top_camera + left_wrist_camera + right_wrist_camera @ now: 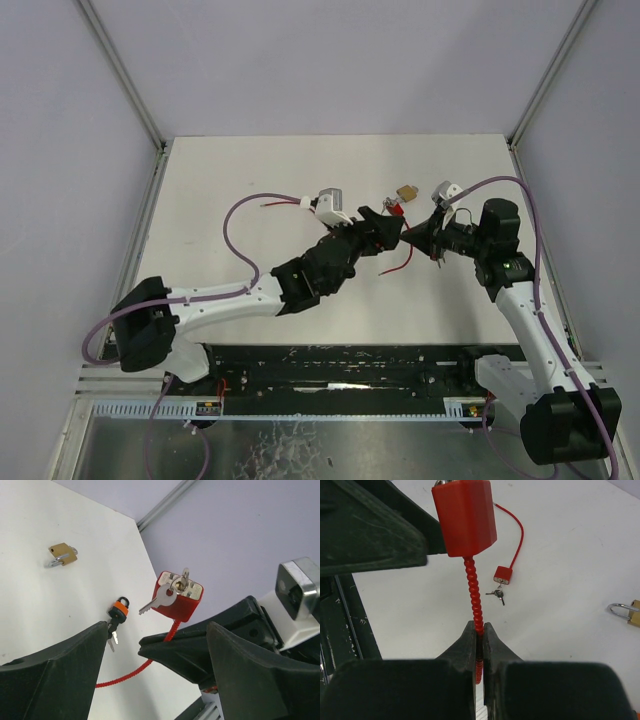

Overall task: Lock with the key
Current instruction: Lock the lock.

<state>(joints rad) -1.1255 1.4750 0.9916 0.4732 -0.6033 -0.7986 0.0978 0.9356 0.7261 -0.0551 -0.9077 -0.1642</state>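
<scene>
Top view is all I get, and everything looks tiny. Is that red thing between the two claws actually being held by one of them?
Observer: Yes. The right wrist view shows the right gripper shut on the ribbed cable of the red lock.
Visitor: Is there a key in the lock?
Observer: The left wrist view shows a silver key in its keyhole, with a second key dangling from the same ring.
</scene>
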